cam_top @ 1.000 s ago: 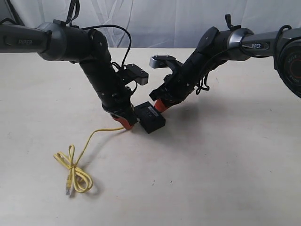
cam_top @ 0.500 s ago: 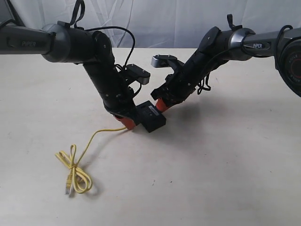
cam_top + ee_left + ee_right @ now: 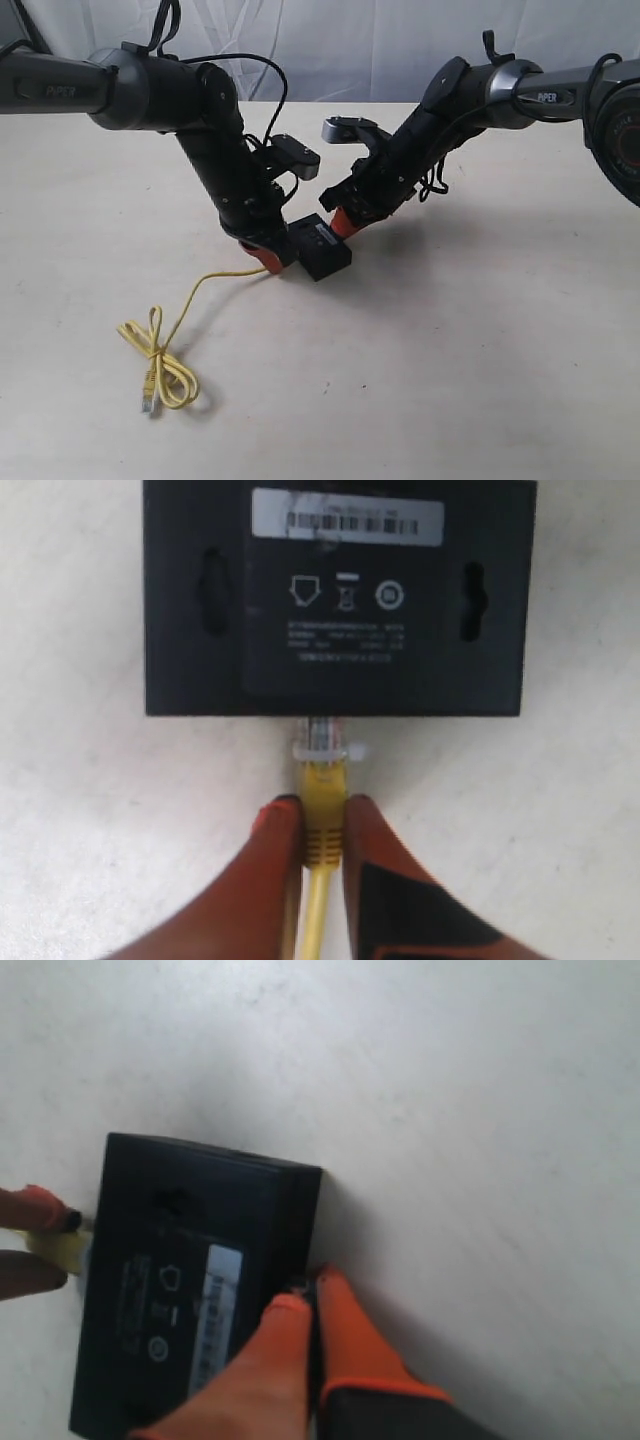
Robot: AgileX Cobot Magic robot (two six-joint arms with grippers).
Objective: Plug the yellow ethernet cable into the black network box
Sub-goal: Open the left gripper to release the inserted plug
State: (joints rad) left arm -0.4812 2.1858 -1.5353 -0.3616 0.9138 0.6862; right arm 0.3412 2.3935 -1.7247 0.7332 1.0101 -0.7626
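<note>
The black network box [image 3: 322,250] lies flat mid-table, its white barcode label [image 3: 347,516] facing up. My left gripper [image 3: 268,258] is shut on the yellow ethernet cable [image 3: 323,815] at the boot just behind its clear plug [image 3: 322,738]. The plug's tip meets the box's [image 3: 340,600] side wall, part of it still showing outside. The rest of the cable [image 3: 165,350] trails to a loose loop at the front left, ending in a free plug. On the box's [image 3: 190,1290] opposite side, my right gripper [image 3: 308,1290] is shut, its tips against the edge.
The pale table [image 3: 480,340] stretches around the box. A white cloth backdrop [image 3: 380,40] hangs behind the table's far edge. Both arms lean in over the middle, with black wires looping off them.
The left arm with the plug has edged slightly right toward the box since a second ago. The right gripper and the cable loop stay put.
</note>
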